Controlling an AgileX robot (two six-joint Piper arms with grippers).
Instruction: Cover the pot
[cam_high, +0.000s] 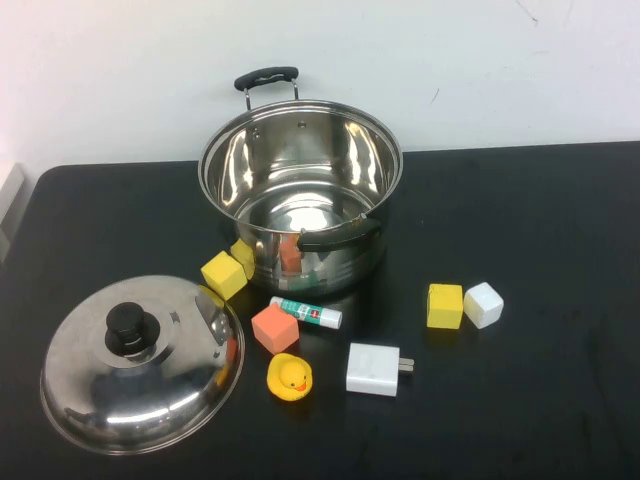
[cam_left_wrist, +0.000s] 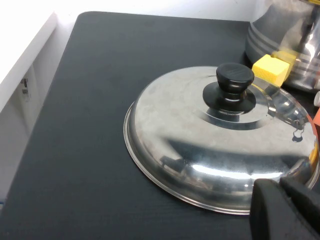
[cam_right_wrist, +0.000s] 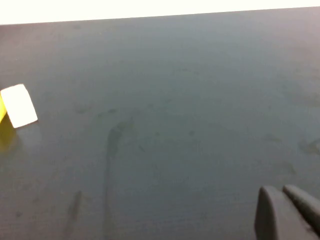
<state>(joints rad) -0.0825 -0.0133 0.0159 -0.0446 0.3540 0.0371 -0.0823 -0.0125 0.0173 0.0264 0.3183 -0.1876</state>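
While the pot (cam_high: 300, 200) stands open at about 12 o'clock on the black table (cam_high: 540, 250), its lid (cam_high: 143, 362) lies apart from it at about 8 o'clock, dome up, black knob (cam_high: 129, 327) on top. The pot is large, round and mirror-bright steel; its inner wall shows reflections and the bare bottom gleams. One black handle (cam_high: 266, 78) sticks up at the far rim, the other (cam_high: 340, 233) sits at the near rim. Its outer wall mirrors the blocks beside it.

Touching or just beside the pot's near wall at 7 o'clock is a yellow block (cam_high: 224, 275). Near it lie a glue stick (cam_high: 306, 313), an orange block (cam_high: 275, 329), a rubber duck (cam_high: 290, 377) and a white charger (cam_high: 375, 369). At 4 o'clock from the pot, well apart, a second yellow block (cam_high: 445, 306) and a white block (cam_high: 483, 304) sit side by side.

The left pincer (cam_left_wrist: 287, 207) shows only as dark fingers in the left wrist view, low over the near rim of the lid; it is pressed together, holding nothing. The right pincer (cam_right_wrist: 287, 212) hangs over bare table, with the white block off at the edge of its view; it too is shut on nothing.
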